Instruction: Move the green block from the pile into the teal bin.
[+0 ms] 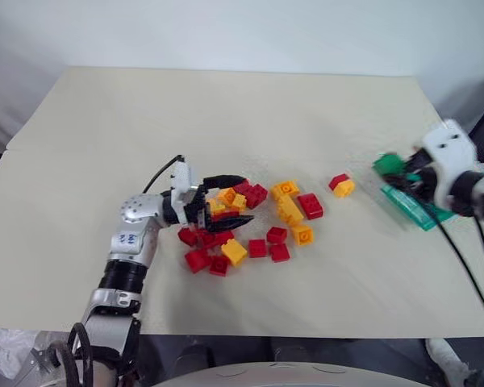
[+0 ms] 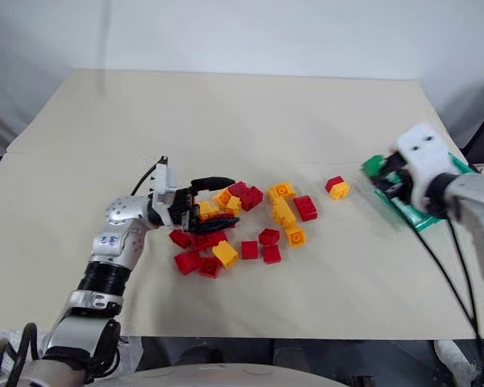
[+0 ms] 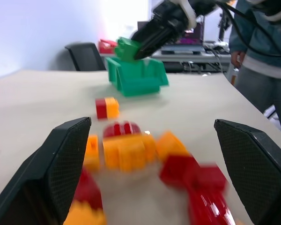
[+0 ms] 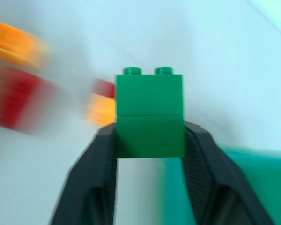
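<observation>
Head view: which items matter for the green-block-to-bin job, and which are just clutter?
In the job:
- green block, clamped in the right gripper
- teal bin, at the table's right edge
- pile it came from

Lying about:
- red and yellow brick pair, apart from the pile
- left gripper, open over the pile
- table

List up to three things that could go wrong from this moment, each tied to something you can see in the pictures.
1. The right gripper pinches only the lower half of the green block; it could slip out before release.
2. The block hangs at the near edge of the teal bin, so an early drop might land on the table.
3. The open left gripper sits at the pile and could scatter bricks.
</observation>
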Controlling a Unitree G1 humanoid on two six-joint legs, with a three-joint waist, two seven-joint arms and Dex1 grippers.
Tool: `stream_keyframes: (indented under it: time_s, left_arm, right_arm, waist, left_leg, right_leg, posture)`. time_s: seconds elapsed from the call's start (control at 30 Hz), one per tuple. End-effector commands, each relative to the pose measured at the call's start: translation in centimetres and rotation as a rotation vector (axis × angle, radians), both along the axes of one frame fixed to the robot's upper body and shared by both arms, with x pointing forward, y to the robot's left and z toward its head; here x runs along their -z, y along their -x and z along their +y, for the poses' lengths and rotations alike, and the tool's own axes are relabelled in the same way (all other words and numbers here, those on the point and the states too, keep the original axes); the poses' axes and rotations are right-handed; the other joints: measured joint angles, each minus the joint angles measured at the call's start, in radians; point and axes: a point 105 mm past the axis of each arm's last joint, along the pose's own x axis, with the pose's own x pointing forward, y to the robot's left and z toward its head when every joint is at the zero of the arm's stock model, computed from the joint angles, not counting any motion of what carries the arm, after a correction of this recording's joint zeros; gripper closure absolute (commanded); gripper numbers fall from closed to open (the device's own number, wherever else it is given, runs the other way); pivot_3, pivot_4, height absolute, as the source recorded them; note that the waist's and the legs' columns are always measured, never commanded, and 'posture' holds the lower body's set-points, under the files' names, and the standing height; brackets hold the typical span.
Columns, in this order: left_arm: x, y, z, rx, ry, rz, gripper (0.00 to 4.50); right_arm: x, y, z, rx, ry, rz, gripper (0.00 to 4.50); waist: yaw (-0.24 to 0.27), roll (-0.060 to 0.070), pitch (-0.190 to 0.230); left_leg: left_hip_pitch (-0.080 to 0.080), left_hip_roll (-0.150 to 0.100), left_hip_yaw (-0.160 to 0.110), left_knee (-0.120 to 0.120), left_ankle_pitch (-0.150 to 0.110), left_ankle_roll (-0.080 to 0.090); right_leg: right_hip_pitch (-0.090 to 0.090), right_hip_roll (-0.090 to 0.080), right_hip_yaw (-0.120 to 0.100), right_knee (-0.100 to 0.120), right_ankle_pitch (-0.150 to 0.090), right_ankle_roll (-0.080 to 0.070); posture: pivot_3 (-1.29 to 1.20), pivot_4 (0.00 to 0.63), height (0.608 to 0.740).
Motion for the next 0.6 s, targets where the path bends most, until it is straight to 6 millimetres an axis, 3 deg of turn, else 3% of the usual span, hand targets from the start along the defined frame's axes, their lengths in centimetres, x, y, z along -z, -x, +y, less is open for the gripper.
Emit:
stream_keyframes:
  time_s: [0.03,0.23,0.27,0.47,0.5,0.6]
  left_arm:
    - [-0.4,-0.6,-2.2,-0.005,-0.022,-0.002,0.0]
    - [0.0,-1.2,-3.7,-0.03,-0.041,0.015,0.0]
    - [0.0,-1.2,-3.9,-0.033,-0.042,0.013,0.0]
    - [-0.1,-1.9,-3.7,-0.104,-0.049,0.022,0.0]
    - [-0.1,-2.0,-3.3,-0.118,-0.051,0.036,0.0]
    - [-0.2,-2.1,-2.3,-0.132,-0.053,0.029,0.0]
  right_arm:
    - [-2.1,0.3,-3.7,0.128,0.07,-0.08,3.04]
    - [-0.5,-1.8,-5.1,0.207,0.046,-0.097,3.04]
    - [-0.3,-2.2,-5.0,0.206,0.038,-0.099,2.28]
    - [0.3,-2.9,-4.5,0.174,0.034,-0.089,0.27]
    - [0.2,-2.9,-4.4,0.163,0.038,-0.088,0.03]
    - [-0.4,-2.7,-3.7,0.111,0.051,-0.088,0.03]
  waist:
    - [0.001,0.0,0.0]
    - [-0.017,0.0,0.0]
    - [-0.017,0.0,0.0]
    - [-0.003,0.001,0.0]
    - [-0.001,0.001,0.0]
    - [-0.001,0.001,0.0]
  left_leg:
    - [0.0,0.0,0.0,0.0,0.0,0.0]
    - [0.006,-0.001,0.0,-0.001,0.0,0.0]
    - [0.006,-0.002,0.0,-0.001,0.0,0.0]
    - [0.004,-0.002,0.0,-0.001,0.0,0.0]
    - [0.004,-0.003,0.0,-0.001,0.0,0.0]
    - [0.004,-0.003,0.0,0.0,0.0,0.0]
  right_leg:
    - [0.0,0.0,0.0,0.0,0.0,0.0]
    - [0.0,0.005,0.009,0.002,0.001,0.002]
    - [0.0,0.005,0.01,0.002,0.001,0.002]
    - [-0.001,0.004,0.011,0.001,0.002,0.004]
    - [-0.001,0.004,0.011,0.001,0.002,0.004]
    - [-0.001,0.004,0.011,0.001,0.003,0.004]
  posture:
    - [0.0,0.15,0.74]
    - [0.0,0.15,0.74]
    - [0.0,0.15,0.74]
    - [0.0,0.15,0.74]
    - [0.0,0.15,0.74]
    - [0.0,0.15,0.74]
